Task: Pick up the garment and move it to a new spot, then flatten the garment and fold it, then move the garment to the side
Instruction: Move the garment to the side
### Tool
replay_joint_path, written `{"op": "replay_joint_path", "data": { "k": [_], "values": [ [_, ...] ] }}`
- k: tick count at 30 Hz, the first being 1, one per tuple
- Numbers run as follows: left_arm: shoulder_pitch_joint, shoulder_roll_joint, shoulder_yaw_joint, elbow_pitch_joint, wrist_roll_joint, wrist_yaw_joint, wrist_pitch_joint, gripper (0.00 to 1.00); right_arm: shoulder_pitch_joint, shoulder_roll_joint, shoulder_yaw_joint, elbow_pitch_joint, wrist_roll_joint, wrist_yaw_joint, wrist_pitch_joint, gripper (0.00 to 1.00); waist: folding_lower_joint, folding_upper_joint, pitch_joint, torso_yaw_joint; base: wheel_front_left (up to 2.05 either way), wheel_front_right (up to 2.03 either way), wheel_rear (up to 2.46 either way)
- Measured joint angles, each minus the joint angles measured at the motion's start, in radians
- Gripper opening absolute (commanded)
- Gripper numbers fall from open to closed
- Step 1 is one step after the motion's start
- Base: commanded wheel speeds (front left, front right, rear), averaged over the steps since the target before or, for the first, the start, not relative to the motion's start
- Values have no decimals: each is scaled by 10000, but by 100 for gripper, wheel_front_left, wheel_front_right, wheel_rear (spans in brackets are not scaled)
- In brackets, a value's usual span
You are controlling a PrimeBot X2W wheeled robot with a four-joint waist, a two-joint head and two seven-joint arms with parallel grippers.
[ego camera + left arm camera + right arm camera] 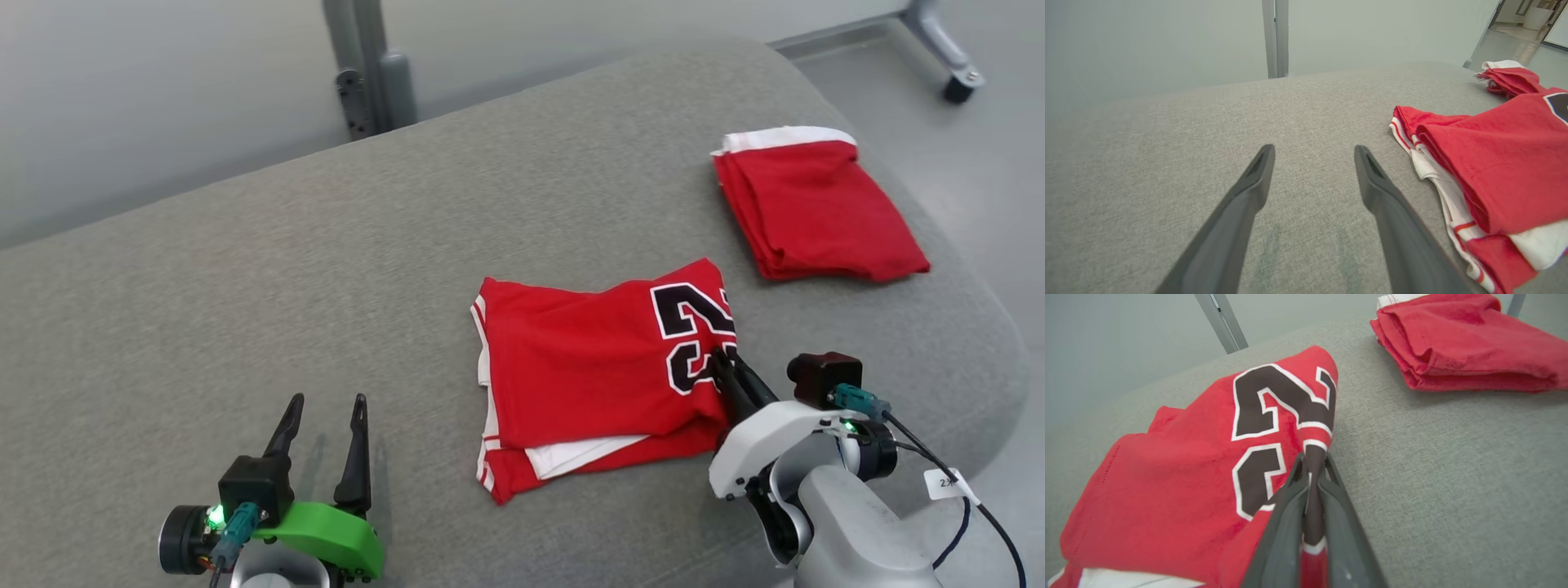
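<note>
head view shows a red shirt (588, 367) with a big black number on it. it lies folded on the grey cushion (286, 269), a bit right of the middle. white bits stick out at its left and bottom edges. the right pincer (722, 356) is pinched tight on the shirt's right edge, just by the number. in the right wrist view its two dark fingers (1286, 522) squeeze a fold of the red shirt (1167, 477) between them.

the left pincer (326, 400) is low on the left, spread wide and holding nothing, well apart from the shirt. in the left wrist view the left pincer (1314, 149) points over bare cushion, with the red shirt (1506, 163) off to one side.

another folded red cloth (816, 212) with a white edge lies near the far right corner, apart from the shirt. a grey post (367, 65) stands behind the cushion.
</note>
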Motion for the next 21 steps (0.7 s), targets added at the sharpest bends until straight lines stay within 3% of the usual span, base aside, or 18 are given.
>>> {"op": "replay_joint_path", "data": {
  "k": [10,15,21],
  "values": [
    [-295,-8,-65,19,184,-113,0,100,-135,-12,159,-362,-150,0,2,0,0,0,393,-1620,0,0,0],
    [-357,-8,-8,52,311,-192,0,100,-883,-6,-13,-355,-761,0,2,0,0,0,760,-1689,0,0,0],
    [-500,-8,105,94,500,-297,0,100,-2432,-58,-1005,-17,-2075,0,2,0,0,0,1077,-1216,0,0,0]
  ]
}}
